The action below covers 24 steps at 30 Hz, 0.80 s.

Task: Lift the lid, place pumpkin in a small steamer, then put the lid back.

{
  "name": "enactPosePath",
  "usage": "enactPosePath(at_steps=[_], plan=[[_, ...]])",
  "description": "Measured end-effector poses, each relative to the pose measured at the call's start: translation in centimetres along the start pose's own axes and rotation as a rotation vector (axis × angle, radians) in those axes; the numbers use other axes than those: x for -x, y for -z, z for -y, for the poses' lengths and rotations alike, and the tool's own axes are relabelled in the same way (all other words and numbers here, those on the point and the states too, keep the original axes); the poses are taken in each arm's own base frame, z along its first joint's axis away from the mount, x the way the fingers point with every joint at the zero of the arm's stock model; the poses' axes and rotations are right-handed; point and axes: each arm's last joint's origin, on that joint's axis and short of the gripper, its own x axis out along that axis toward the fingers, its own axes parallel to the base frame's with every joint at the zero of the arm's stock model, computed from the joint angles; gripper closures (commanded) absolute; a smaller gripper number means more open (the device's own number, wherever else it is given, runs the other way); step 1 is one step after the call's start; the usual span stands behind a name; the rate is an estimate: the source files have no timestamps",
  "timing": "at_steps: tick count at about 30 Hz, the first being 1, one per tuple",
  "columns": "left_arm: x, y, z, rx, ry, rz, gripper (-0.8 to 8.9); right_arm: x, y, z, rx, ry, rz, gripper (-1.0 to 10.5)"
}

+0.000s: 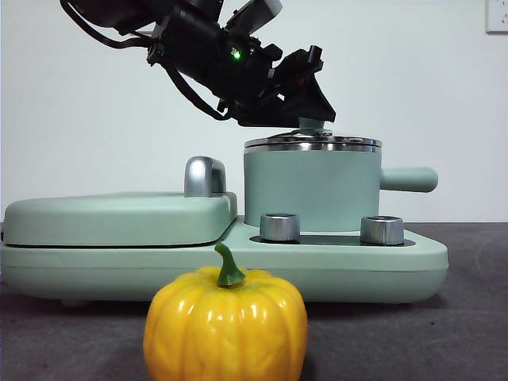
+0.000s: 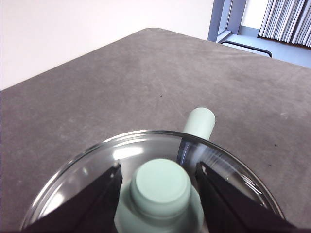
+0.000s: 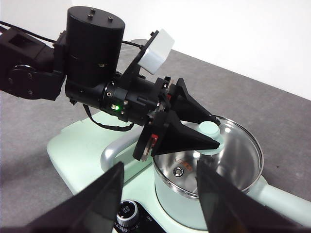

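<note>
Two fingers of the left gripper (image 2: 159, 187) flanked the lid (image 2: 97, 165) knob, spread; pinch centrally, then lift vertically.

You get bright, even light in all three views — shadows stay soft on the grey table (image 2: 121, 87). Glare streaks cross the round glass lid with steel rim (image 2: 218, 162), and highlights sit on the glossy yellow-orange ribbed pumpkin (image 1: 225, 327). The left wrist view's near black jaws look soft — out of focus.

Left gripper (image 2: 159, 180) jaws flanking the lid (image 2: 97, 165) knob (mint-green), steamer handle (image 2: 199, 124) beyond, grey table (image 2: 121, 87)
</note>
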Motion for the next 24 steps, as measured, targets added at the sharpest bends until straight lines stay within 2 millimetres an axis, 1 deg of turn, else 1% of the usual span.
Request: enactPosePath(at_steps=[3,4,5,7,18,24], plan=[[0.0,0.2,0.02,0.006,0.002,-0.02,5.93,0.0,0.0,0.0,0.0,0.0,0.0,7.1],[0.0,0.25,0.02,0.007,0.002,-0.026,6.34,0.0,0.0,0.0,0.0,0.0,0.0,7.1],[0.0,0.25,0.02,0.008,0.002,-0.028,7.03,0.0,0.0,0.0,0.0,0.0,0.0,7.1],[0.0,0.21,0.02,0.008,0.003,-0.028,8.1,0.0,0.0,0.0,0.0,0.0,0.0,7.1],[-0.01,0.06,0.01,-0.003,-0.012,-0.018,8.06,0.0,0.0,0.0,0.0,0.0,0.0,7.1],[-0.02,-0.4,-0.05,-0.012,-0.03,0.029,8.06,0.0,0.0,0.0,0.0,0.0,0.0,7.1]])
